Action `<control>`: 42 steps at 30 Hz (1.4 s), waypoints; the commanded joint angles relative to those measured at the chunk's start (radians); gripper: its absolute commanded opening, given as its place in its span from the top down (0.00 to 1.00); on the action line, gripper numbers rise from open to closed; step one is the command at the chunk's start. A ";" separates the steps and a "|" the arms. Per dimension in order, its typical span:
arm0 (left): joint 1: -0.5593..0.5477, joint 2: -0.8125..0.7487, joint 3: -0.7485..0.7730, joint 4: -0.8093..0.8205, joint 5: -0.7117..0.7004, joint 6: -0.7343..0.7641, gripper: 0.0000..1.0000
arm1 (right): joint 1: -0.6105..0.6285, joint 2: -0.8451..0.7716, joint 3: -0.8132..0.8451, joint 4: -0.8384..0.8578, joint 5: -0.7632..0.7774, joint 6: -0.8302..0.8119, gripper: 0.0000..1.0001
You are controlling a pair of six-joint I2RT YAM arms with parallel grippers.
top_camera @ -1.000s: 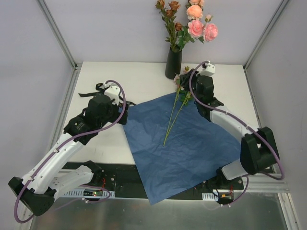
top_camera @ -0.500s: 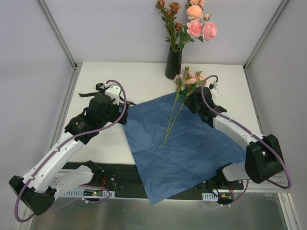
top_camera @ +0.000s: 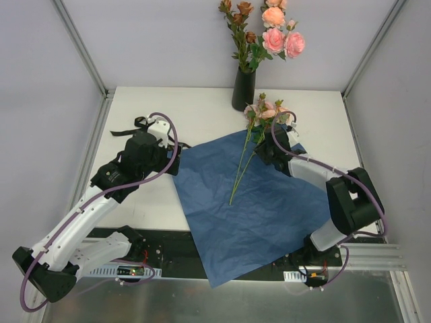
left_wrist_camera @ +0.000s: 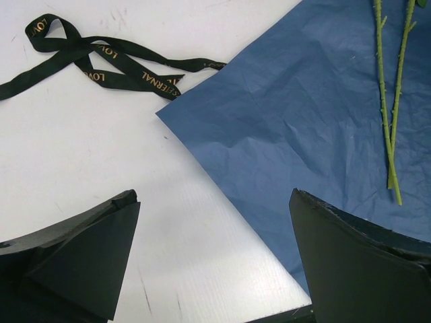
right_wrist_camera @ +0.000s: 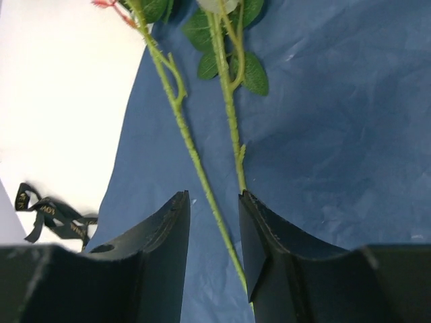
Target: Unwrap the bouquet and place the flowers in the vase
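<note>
The black vase (top_camera: 244, 89) stands at the back of the table with pink and rust roses (top_camera: 275, 39) in it. The blue paper (top_camera: 259, 202) lies unfolded and flat. Two loose flowers (top_camera: 240, 165) lie on it, blossoms (top_camera: 267, 111) toward the vase. My right gripper (top_camera: 264, 143) (right_wrist_camera: 213, 196) hangs low over them, half open. One green stem (right_wrist_camera: 195, 161) runs between its fingers with a gap on each side; the other stem (right_wrist_camera: 229, 114) passes behind the right finger. My left gripper (top_camera: 172, 163) (left_wrist_camera: 214, 198) is wide open over bare table beside the paper's left corner (left_wrist_camera: 303, 101).
The black ribbon (top_camera: 128, 131) (left_wrist_camera: 101, 64) lies untied on the white table left of the paper, also seen in the right wrist view (right_wrist_camera: 50, 215). Grey walls and metal frame posts close in the table on three sides.
My right arm has brought its wrist down from above the blossoms to their near side, uncovering them, and now points left across the stems. Stems, paper and left arm have not moved.
</note>
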 commanded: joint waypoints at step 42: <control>-0.011 0.002 0.004 0.027 0.009 0.016 0.01 | -0.078 0.316 0.040 0.288 -0.066 -0.177 0.66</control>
